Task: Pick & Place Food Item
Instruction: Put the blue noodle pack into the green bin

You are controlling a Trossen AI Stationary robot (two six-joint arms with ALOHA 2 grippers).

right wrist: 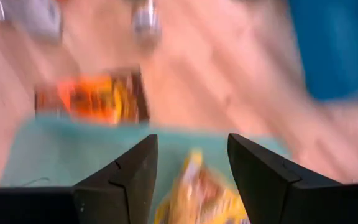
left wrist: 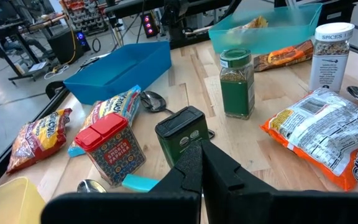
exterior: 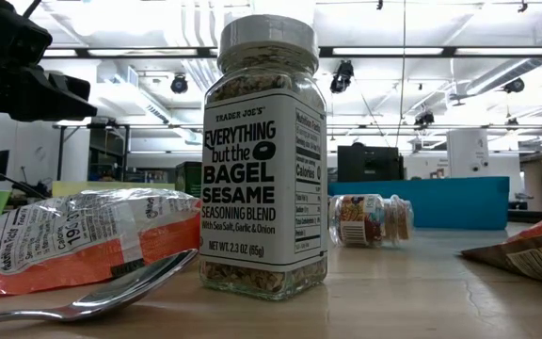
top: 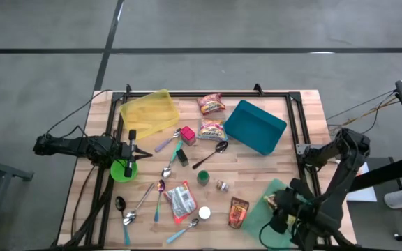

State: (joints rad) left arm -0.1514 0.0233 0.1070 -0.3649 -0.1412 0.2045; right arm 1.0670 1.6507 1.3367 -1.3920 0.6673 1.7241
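While the right arm works over the near-right corner, here's the table, left to right:

left gripper (top: 132,137): parked at the left edge, just beside a green cup (top: 122,169); fingers pressed together, holding nothing, waiting.
yellow bin (top: 149,111): far left, nothing visible in it.
centre clutter: spoons, a red-lidded spice tin (left wrist: 111,147), a dark green tin (left wrist: 182,129), a green-capped spice jar (left wrist: 236,83), an orange-and-white pouch (top: 181,200), the white-capped bagel seasoning jar (exterior: 264,155). Untouched.
blue bin (top: 255,125): far right of centre, tilted.
orange snack packet (top: 239,213): flat on the wood, just beside the green tray.
green tray (top: 265,233): near-right corner, mostly under the right arm.
yellow snack bag (right wrist: 197,194): task item; lies on the tray, below and between the right fingers.
right gripper (right wrist: 191,165): over the tray; fingers apart, not clamped on the bag.
step: judging by the open fingers over the bag in the tray, this is the release end of a placement.
next: lift straight up clear of the bag, then go for another food item; the orange packet is nearest.
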